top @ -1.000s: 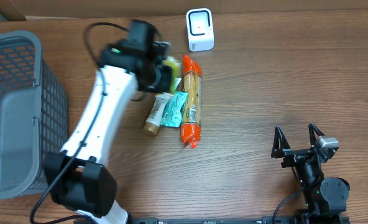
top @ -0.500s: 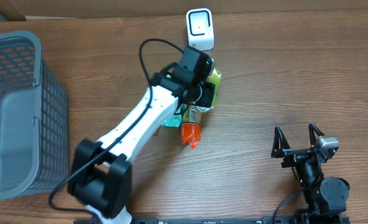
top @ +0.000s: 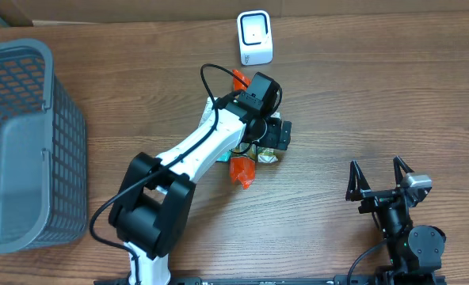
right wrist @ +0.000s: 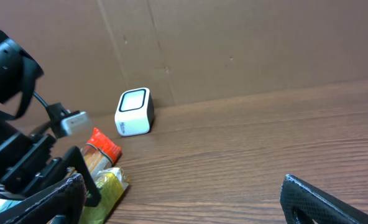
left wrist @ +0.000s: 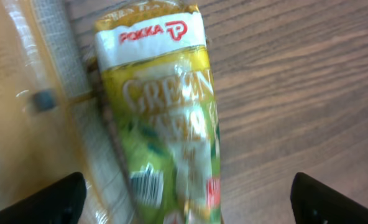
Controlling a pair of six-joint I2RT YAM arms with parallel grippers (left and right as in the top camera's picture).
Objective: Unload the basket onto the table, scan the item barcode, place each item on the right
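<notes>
Yellow-green foil of the Pokka green tea packet (left wrist: 165, 112) flat on the wooden table (top: 377, 95), with red brand lettering on a white band at its far end in the left wrist view. Carries a small barcode (left wrist: 145, 183) on the upward face near the close end, too blurred to read. Left pincer (left wrist: 190, 204) wide, directly above the packet, with one dark fingertip at each lower corner of that view. Clear of the packet on both sides, gripping nothing. Just beside the packet, a long packet with orange ends (top: 243, 169), touching or nearly touching along one edge, clear wrap over a tan filling. From overhead, both packets roughly mid-table, mostly hidden beneath the white left arm (top: 195, 146), which reaches diagonally from the near edge. White scanner (top: 254, 37) upright at the far edge of the table, close to the brown cardboard wall (right wrist: 234, 43), apart from the packets, its window facing up and forward. Grey mesh basket (top: 28, 71) at the far left, well apart from everything else. Right pincer (top: 375, 170) wide too, low at the near right of the table, holding nothing, well apart from the packets, with scanner and packets visible in its own wrist view.
</notes>
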